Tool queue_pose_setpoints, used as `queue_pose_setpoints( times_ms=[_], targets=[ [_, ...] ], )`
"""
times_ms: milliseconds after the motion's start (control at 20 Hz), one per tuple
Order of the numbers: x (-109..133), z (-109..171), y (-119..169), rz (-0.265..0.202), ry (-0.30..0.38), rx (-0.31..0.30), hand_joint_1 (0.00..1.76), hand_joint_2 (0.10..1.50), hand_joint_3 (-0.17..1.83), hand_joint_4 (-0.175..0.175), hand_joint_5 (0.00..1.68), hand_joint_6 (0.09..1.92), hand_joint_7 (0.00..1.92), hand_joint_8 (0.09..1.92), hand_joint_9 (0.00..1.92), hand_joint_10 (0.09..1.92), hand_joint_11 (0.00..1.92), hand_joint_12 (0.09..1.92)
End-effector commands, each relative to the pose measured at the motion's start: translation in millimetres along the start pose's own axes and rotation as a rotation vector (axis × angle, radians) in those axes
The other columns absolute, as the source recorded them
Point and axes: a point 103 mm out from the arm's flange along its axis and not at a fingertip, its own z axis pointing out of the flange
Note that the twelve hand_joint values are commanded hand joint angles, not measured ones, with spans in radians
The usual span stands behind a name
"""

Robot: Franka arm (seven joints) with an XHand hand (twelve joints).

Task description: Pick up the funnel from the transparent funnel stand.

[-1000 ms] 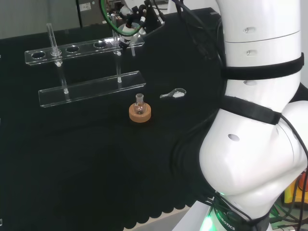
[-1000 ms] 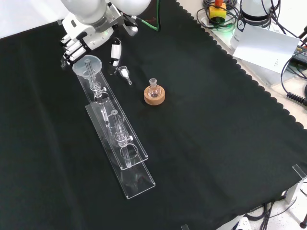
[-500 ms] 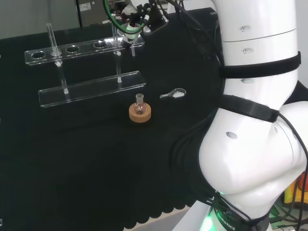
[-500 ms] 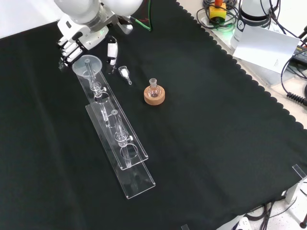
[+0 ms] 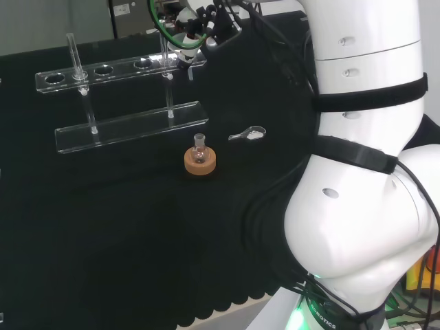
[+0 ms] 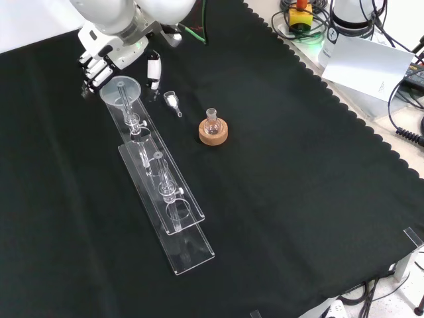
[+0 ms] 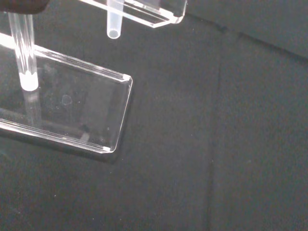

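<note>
Funnel [image 6: 120,88] sits seated in the end hole of the transparent funnel stand [image 6: 173,218], at the stand's far end in the front view, wide mouth up. In the wrist view its stem [image 7: 114,19] hangs down through the upper shelf, tip clear above the stand's base plate.

Hand [image 6: 99,61] is at that same end of the stand, just beyond the funnel's rim in the front view. Dark fingertips [image 6: 91,74] reach down close beside the rim; whether they touch it I cannot tell. Fingers look partly curled but mostly open, though their exact state cannot be told. In the head view the hand [image 5: 199,27] is above the stand's right end.

Stand runs lengthwise toward the front view's bottom; open black cloth lies along its left side.

To the right in the front view: a small clear scoop-like piece [image 6: 172,101] near the stand, then a small flask [image 6: 212,121] on a cork ring [image 6: 213,133], apart from the stand. Beyond these the tabletop [image 6: 311,199] is bare cloth out to its scalloped edge.
</note>
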Motion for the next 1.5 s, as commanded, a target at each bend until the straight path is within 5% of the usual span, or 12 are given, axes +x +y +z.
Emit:
queue_pose_setpoints(
  times_ms=[50,700,1000,1250,1500],
  targets=[
    [0,1,1,-0.010,0.007,-0.002,0.61,0.74,0.23,-0.039,0.18,0.09,0.11,0.70,0.34,0.69,0.02,1.45],
    [5,-4,1,0.001,-0.032,-0.029,0.68,0.75,0.29,-0.018,0.57,0.17,0.21,0.68,0.38,0.64,0.04,1.42],
    [1,-6,1,0.027,-0.015,-0.041,0.71,0.72,0.39,-0.015,0.49,0.60,0.21,0.66,0.39,0.61,0.05,1.41],
    [1,-18,-7,0.031,-0.022,-0.066,0.71,0.71,0.41,-0.017,0.45,0.70,0.21,0.67,0.40,0.62,0.07,1.41],
    [-3,-30,-15,0.053,-0.026,-0.077,0.73,0.70,0.45,-0.027,0.43,0.74,0.26,0.68,0.64,0.63,0.23,1.36]
  ],
)
